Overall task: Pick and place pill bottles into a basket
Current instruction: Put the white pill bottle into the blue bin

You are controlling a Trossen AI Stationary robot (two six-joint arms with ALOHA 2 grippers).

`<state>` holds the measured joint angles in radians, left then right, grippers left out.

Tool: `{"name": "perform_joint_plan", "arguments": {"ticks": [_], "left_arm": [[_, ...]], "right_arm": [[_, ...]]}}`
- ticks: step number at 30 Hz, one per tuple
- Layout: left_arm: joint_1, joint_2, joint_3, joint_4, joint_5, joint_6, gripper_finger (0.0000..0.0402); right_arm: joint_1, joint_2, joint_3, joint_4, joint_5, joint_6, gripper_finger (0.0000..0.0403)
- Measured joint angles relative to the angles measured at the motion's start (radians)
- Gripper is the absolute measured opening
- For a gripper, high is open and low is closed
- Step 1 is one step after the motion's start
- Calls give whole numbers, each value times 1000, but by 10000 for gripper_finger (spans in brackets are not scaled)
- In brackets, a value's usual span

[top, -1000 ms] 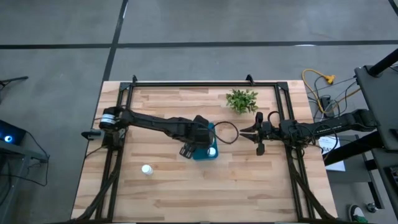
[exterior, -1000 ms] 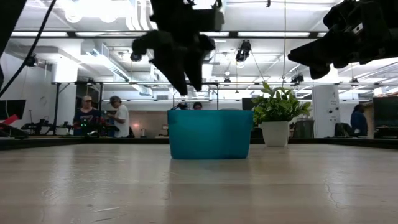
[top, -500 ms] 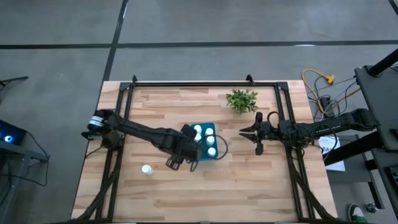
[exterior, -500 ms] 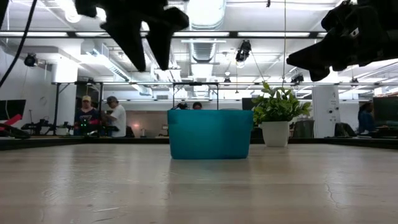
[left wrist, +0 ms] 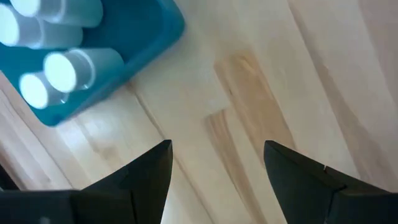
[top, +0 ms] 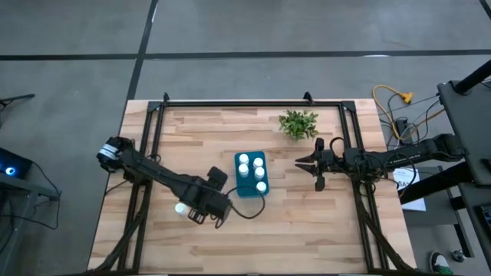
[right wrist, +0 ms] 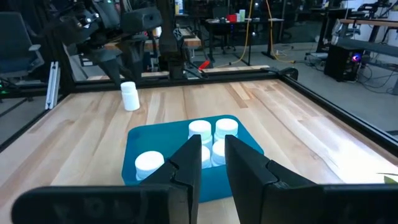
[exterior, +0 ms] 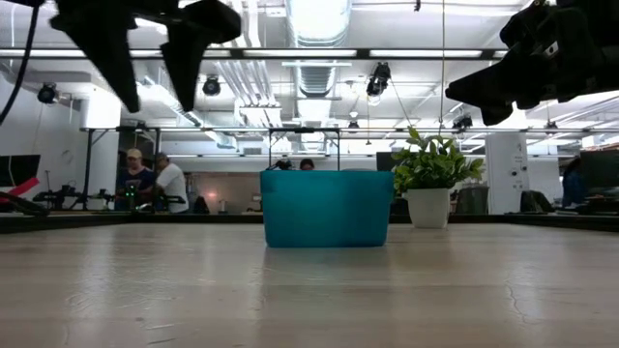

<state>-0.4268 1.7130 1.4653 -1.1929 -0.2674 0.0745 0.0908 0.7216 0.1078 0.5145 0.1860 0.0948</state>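
The teal-blue basket [top: 251, 175] stands at the table's middle and holds several white pill bottles [top: 244, 160], upright with caps up. They also show in the right wrist view [right wrist: 200, 129]. One loose pill bottle [top: 181, 208] stands upright on the table, left of and nearer than the basket. My left gripper [top: 205, 219] hangs open and empty above the table, just right of that bottle, pointing down. It also shows in the left wrist view [left wrist: 217, 155] and the low view [exterior: 147, 85]. My right gripper [top: 307, 163] hovers right of the basket, pointing at it, its fingers a narrow gap apart and empty [right wrist: 212, 146].
A small green plant in a white pot [top: 298, 123] stands at the far side, right of the middle. A black frame rail [top: 253, 104] runs along the table's edges. Bare wood lies along the near edge [top: 291, 238]. People stand in the room beyond the table [exterior: 169, 184].
My left gripper has swung from above the basket toward the table's left and near edges, staying high, and now hangs beside the loose bottle. The bottles in the basket, covered by the arm before, now show. My right gripper has kept still.
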Motion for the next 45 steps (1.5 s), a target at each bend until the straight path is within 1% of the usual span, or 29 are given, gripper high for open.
{"name": "perform_joint_plan", "arguments": {"ticks": [7, 9, 14, 20, 28, 33, 38, 41, 45], "left_arm": [[-37, -120, -119, 12, 4, -99, 235], [-46, -161, -166, 41, 7, -124, 235], [-70, -267, -281, 148, 61, -167, 235], [-90, -338, -368, 162, 96, -268, 235], [-114, -355, -457, 189, 179, -358, 235], [-147, -354, -487, 204, 181, -400, 235], [-185, -367, -527, 284, 181, -428, 235], [-200, -366, -539, 285, 181, -459, 235], [-216, -365, -541, 288, 175, -461, 235]], "right_arm": [[0, 0, 0, 0, 0, 3, 63], [0, 0, 0, 0, 0, 3, 63], [0, 0, 0, 0, 0, 3, 63], [0, 0, 0, 0, 1, 5, 63], [0, 0, 0, 0, 2, 8, 63], [0, 1, 0, 0, 2, 9, 63], [0, 1, 0, 0, 2, 10, 63], [0, 1, 0, 0, 3, 10, 63], [0, 1, 0, 0, 4, 11, 63]]}}
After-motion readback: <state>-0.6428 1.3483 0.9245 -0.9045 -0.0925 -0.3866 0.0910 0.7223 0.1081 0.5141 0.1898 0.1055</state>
